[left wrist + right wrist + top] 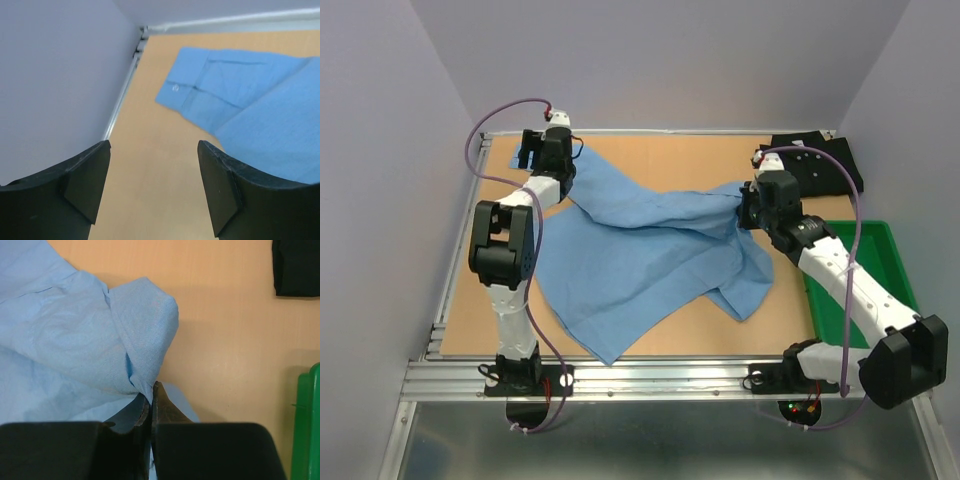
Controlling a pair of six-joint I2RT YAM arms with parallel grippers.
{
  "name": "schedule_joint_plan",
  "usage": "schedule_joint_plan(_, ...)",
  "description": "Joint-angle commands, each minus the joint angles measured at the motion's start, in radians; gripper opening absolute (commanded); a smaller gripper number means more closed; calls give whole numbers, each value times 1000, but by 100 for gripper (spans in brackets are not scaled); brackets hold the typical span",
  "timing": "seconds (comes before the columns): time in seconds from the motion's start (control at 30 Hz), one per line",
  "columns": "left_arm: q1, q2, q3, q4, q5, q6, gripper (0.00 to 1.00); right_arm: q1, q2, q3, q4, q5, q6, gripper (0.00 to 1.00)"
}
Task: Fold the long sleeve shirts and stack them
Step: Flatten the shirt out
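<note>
The light blue shirt [650,250] is found spread loosely and creased across the middle of the table [740,340], with one cuffed sleeve laid toward the far left corner. The black shirt [820,165] is seen at the far right corner, apart from it. A fold of the blue cloth is pinched between the closed fingers of the right gripper [151,390]. The left gripper [155,150] is held with its jaws wide apart over bare table beside the sleeve, and nothing is gripped. A green tray [885,250] is placed at the right edge.

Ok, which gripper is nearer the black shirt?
Right. The right gripper, holding the blue shirt, is just left of the black shirt; the left gripper is at the far-left corner.
</note>
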Motion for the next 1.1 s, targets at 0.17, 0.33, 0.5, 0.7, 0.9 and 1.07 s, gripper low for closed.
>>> schedule_joint_plan(0.17, 86, -228, 49, -543, 131, -657, 82, -6, 10, 16, 40, 12, 12, 2)
schedule_joint_plan(0.33, 66, -393, -238, -585, 399, -854, 82, -7, 86, 47, 35, 44, 64, 1)
schedule_joint_plan(0.5, 6, -477, -432, -576, 494, -932, 81, -24, 174, 125, 32, 84, 109, 1)
schedule_joint_plan(0.7, 2, -419, -489, -590, 520, -948, 81, -154, 278, 223, 29, 102, 223, 2)
schedule_joint_plan(0.9, 3, -367, -480, -614, 524, -914, 81, -343, 339, 239, 22, 59, 374, 13)
schedule_joint_plan(1.07, 6, -330, -468, -631, 538, -886, 80, -348, 349, 245, -9, -87, 272, 42)
